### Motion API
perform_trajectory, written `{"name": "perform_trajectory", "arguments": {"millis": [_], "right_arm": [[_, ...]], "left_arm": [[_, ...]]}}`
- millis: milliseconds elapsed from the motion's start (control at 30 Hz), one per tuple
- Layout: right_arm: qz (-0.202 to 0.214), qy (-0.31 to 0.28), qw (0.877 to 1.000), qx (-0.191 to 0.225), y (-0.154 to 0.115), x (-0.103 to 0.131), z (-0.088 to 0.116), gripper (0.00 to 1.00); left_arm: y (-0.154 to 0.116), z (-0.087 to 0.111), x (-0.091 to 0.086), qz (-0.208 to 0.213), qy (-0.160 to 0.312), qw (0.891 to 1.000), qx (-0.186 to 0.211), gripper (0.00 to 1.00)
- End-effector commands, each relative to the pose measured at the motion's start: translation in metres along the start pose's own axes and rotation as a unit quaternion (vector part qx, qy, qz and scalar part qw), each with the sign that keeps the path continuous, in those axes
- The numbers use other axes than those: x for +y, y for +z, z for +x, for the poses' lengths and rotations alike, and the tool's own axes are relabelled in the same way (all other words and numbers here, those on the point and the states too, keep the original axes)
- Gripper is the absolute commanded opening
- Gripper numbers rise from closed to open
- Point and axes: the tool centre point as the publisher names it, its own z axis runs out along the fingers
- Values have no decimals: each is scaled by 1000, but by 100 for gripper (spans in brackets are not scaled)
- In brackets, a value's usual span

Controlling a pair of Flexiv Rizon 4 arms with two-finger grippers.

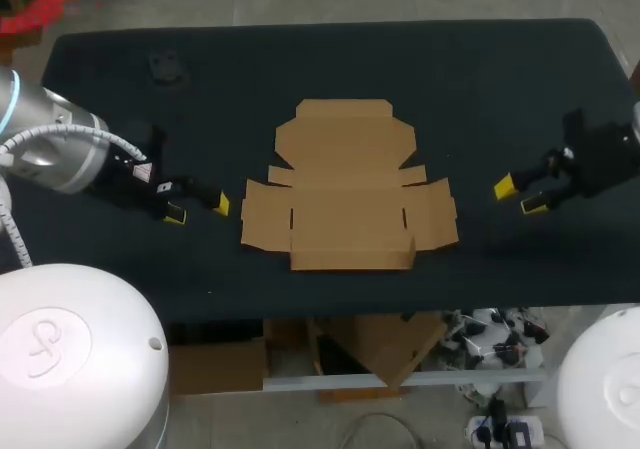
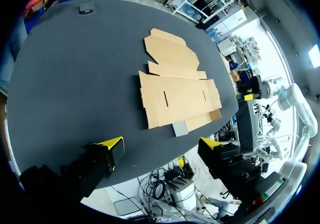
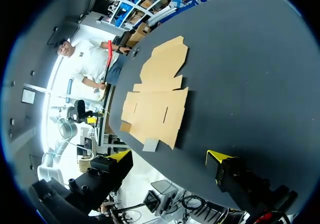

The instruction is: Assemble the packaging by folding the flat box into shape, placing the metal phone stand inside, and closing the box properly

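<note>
From above, the flat cardboard box lies unfolded in the middle of the dark table, flaps spread. The left gripper sits just off its left flap, fingers apart and gripping nothing. The right gripper is near the right flap, also spread wide and empty. A small dark object rests at the far left corner, too small to identify.

Over to the left wrist: the gripper gapes, with the box ahead of it and clear of both tips.

Right wrist: the same picture here, gripper wide and bare, the box lying flat ahead of it.
</note>
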Motion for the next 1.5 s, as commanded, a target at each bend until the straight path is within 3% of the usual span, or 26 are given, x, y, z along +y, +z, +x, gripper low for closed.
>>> {"name": "perform_trajectory", "arguments": {"millis": [33,433,467,500,533,600,633,700,733,767,1167,1500], "right_arm": [[1,-1,1000,5,-3,1,-1,100],[2,-24,1000,-15,-13,16,2,100],[3,-26,1000,-15,-14,18,2,100],[4,-26,1000,-15,-14,19,2,100],[5,-25,1000,-18,-15,22,2,100],[6,-25,1000,-18,-16,25,1,100],[6,-24,1000,-19,-16,27,1,100],[5,-24,999,-22,-18,29,1,100],[4,-25,999,-26,-19,30,2,100],[4,-25,999,-28,-19,32,2,100],[1,-30,999,-34,-24,55,-8,100],[-6,-23,999,-47,-26,75,-10,100]], "left_arm": [[-3,-3,0,0,1,1000,4,100],[-13,-7,-13,-5,25,999,20,100],[-13,-7,-15,-5,25,1000,19,81],[-14,-8,-16,-4,25,1000,18,78],[-14,-8,-18,-4,25,1000,17,47],[-14,-8,-22,-4,25,1000,16,30],[-15,-9,-25,-6,27,999,16,33],[-15,-11,-29,-6,27,999,15,52],[-15,-12,-32,-6,27,1000,14,97],[-15,-13,-34,-6,27,1000,14,100],[-25,-25,-70,-11,25,999,23,100],[-26,-31,-102,-6,-27,1000,3,100]]}}
